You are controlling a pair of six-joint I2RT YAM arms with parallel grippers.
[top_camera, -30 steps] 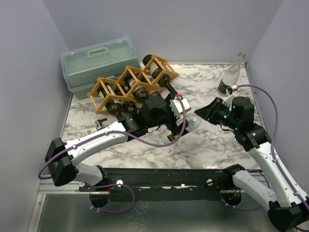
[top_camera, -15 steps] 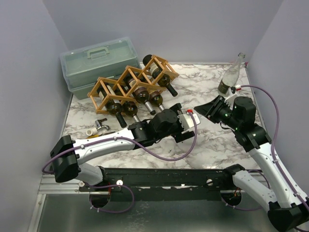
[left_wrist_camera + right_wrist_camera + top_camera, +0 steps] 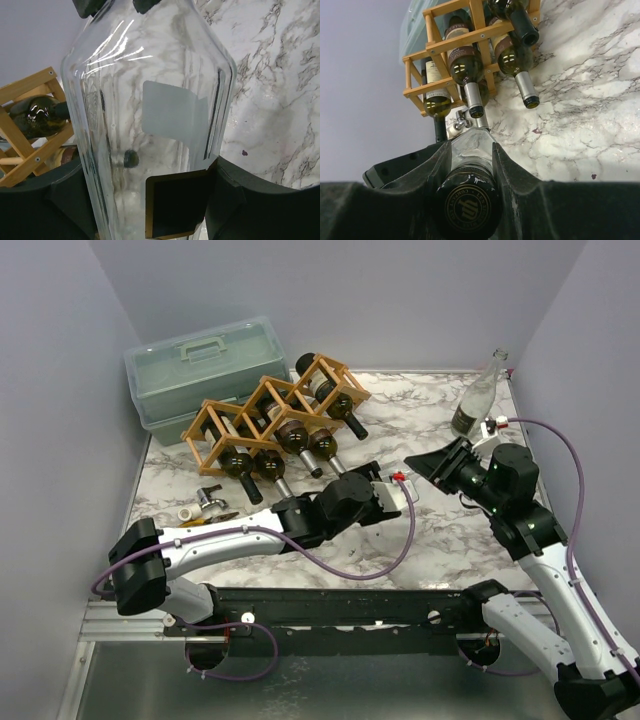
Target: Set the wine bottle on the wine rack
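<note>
Well, starting at the left, a pale lilac-grey wall (image 3: 60, 390) closes that side. The same plain walls run along the back and the right. The table (image 3: 450, 540) is white marble with grey veins.

In its far left corner sits a pale green toolbox (image 3: 200, 370), lid down. Just beside it, toward the middle of the far edge, lies the wine rack (image 3: 275, 410). It is a light wooden lattice with dark bottles (image 3: 290, 432) in its cells, their necks pointing toward the near edge. By the left edge, in front of the rack, lie a few small metal bits (image 3: 207, 500); I cannot tell what they are.

My left pincer (image 3: 150, 197) reaches to about the table's middle and is clamped on the body of the wine bottle (image 3: 150, 100). The bottle is clear glass, with a dark finger (image 3: 65, 205) pressed on each side. It is off the rack, near it but apart, between my two pincers.

My right pincer (image 3: 471, 150) meets it from the right. Its fingers (image 3: 510, 170) hug the neck just behind the black cap (image 3: 468, 207), with no gap that I can see.

In the far right corner a second clear bottle (image 3: 478, 395) stands upright. Purple cables (image 3: 405, 535) trail over the marble, and a black rail (image 3: 340, 605) runs along the near edge.
</note>
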